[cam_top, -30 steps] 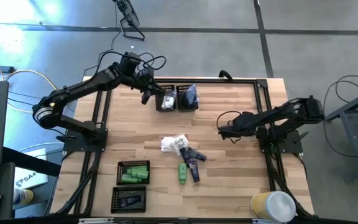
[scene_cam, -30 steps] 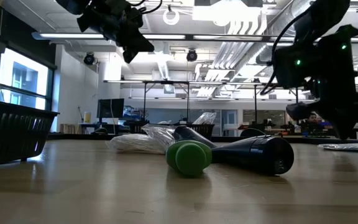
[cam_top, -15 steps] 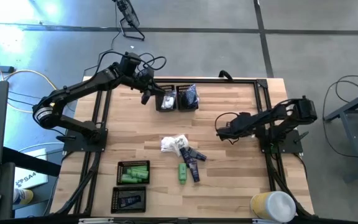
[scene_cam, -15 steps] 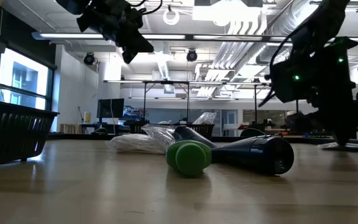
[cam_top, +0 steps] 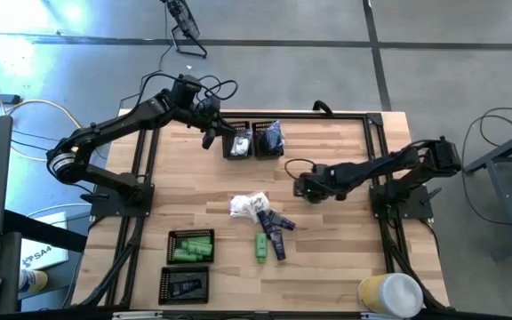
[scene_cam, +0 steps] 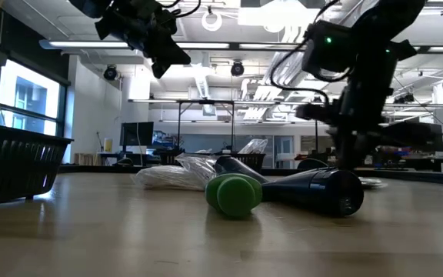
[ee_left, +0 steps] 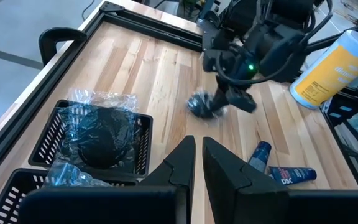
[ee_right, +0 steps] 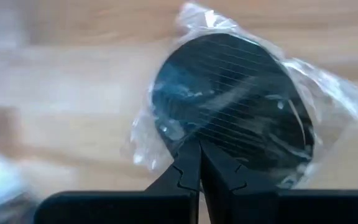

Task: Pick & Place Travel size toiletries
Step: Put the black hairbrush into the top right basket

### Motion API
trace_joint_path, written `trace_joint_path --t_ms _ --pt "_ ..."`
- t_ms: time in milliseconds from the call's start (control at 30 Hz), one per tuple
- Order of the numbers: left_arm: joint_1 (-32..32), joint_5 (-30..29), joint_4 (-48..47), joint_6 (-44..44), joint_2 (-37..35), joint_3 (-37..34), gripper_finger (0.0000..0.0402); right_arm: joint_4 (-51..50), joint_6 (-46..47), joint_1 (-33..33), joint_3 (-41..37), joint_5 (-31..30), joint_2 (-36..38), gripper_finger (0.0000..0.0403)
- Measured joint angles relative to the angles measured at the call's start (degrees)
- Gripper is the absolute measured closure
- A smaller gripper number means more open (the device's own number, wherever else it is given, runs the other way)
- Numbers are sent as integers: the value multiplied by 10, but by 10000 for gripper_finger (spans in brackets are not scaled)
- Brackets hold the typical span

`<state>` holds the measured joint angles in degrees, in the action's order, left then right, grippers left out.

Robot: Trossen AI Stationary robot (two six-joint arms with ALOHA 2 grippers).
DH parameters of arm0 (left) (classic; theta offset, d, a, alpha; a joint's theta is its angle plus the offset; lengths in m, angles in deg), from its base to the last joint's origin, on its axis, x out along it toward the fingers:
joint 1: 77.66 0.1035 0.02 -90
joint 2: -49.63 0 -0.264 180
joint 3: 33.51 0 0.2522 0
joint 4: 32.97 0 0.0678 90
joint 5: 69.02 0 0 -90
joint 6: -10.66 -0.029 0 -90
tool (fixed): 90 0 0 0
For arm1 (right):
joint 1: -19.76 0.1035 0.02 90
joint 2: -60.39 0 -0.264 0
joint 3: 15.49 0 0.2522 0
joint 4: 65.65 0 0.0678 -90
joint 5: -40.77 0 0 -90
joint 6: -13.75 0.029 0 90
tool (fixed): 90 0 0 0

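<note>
On the bench's near-left corner we see two black mesh trays: one (cam_top: pixel 192 246) holds green tubes (cam_top: pixel 194 250), the one below it (cam_top: pixel 185 284) a navy tube (cam_top: pixel 185 286). At the far edge, the left gripper (cam_top: pixel 210 138) hangs beside two more trays with its fingers nearly closed and empty; one tray (cam_top: pixel 237 145) holds clear-wrapped items, the other (ee_left: pixel 98 138) a dark round piece in a clear bag (ee_left: pixel 98 134). Mid-bench lies the loose pile: white packets (cam_top: pixel 248 206), navy tubes (cam_top: pixel 278 227) and a green tube (cam_top: pixel 261 246). Compared with a second ago, the right gripper (cam_top: pixel 302 185) has travelled leftward toward the bench's middle, fingers shut, over a bagged dark round piece (ee_right: pixel 232 112) on the wood.
</note>
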<state>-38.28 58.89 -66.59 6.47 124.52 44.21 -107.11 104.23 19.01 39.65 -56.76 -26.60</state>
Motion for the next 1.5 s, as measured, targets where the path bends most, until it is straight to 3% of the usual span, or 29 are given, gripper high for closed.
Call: trace_joint_path --t_ms 100,267,567,767,967,1133,1333,1500 --pt "0 -1 0 0 0 0 374 61 -19 0 0 15 -7 401" --pt "0 -1 0 3 0 0 374 79 -33 0 0 53 -7 401" --pt "0 0 -3 6 0 0 374 73 -70 0 0 25 14 401" --pt "0 1 -11 10 0 0 374 -52 -29 0 0 -29 80 401" --pt "0 1 -7 10 0 0 374 -154 -13 -2 0 -39 99 401" --pt "0 1 -1 10 0 0 374 -97 -31 -2 0 -51 71 401" --pt "0 1 0 12 0 0 374 -67 -13 -1 0 -117 22 401" --pt "0 0 0 12 0 0 374 -18 -25 -1 0 -101 -14 401"
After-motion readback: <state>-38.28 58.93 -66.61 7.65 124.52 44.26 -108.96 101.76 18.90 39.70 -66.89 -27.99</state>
